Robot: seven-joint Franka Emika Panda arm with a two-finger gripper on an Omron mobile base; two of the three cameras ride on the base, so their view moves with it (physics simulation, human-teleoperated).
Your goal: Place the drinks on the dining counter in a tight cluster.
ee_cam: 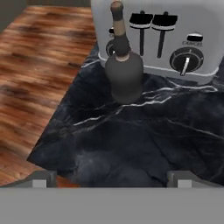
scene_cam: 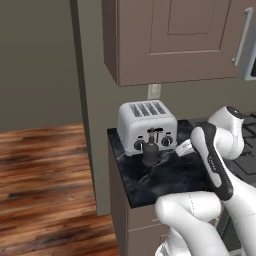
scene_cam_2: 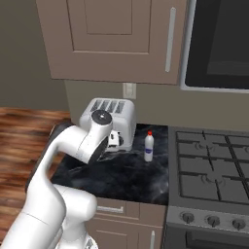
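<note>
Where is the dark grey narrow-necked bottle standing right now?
The dark grey bottle stands upright on the narrow black marble worktop, just in front of the silver toaster; in the hand view it sits ahead of the open hand.

wood floor, beige cabinets, stove.

Toaster stands at the back of the worktop, below the wall cabinet. Narrow-necked bottle stands upright on the worktop just in front of the toaster. Capped bottle stands upright between toaster and stove. Stove adjoins the worktop's right side.
</note>
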